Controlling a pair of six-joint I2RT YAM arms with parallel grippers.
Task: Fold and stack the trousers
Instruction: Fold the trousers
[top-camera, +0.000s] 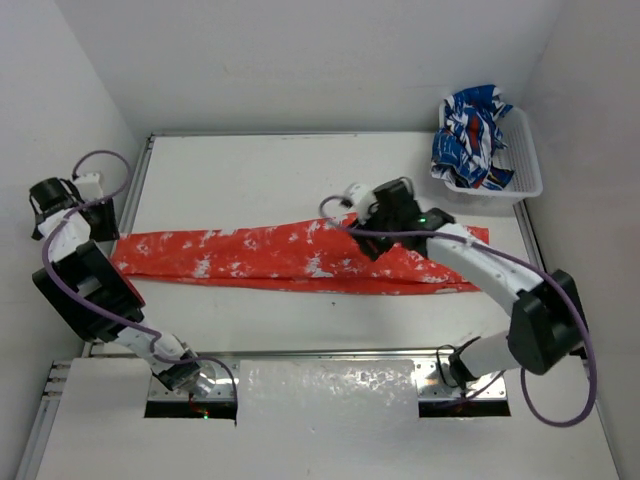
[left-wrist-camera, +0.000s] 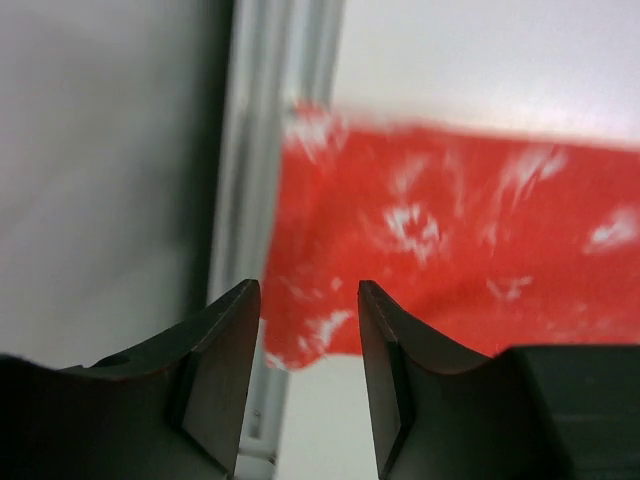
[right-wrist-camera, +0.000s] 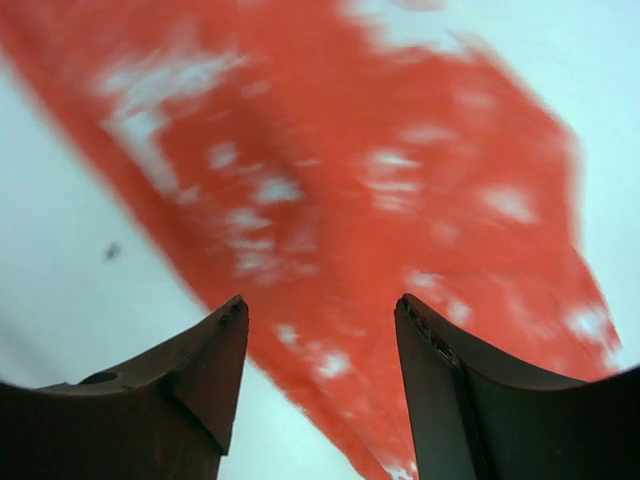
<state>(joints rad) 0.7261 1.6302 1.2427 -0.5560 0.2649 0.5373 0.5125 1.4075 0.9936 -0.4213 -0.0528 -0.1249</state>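
Fingers (left-wrist-camera: 225, 360) on the left gripper (left-wrist-camera: 307, 292) are partly open and hold nothing. The right gripper (right-wrist-camera: 320, 305) is partly open too, with nothing in it. The trousers (top-camera: 290, 255) lie flat on the table (top-camera: 300, 170) in one long strip. One end is near the white basket (top-camera: 525, 165), and the other end is far from the basket. The right gripper hangs over the part nearer the basket. The left gripper hangs by the far end. I think each arm should grab its own end.
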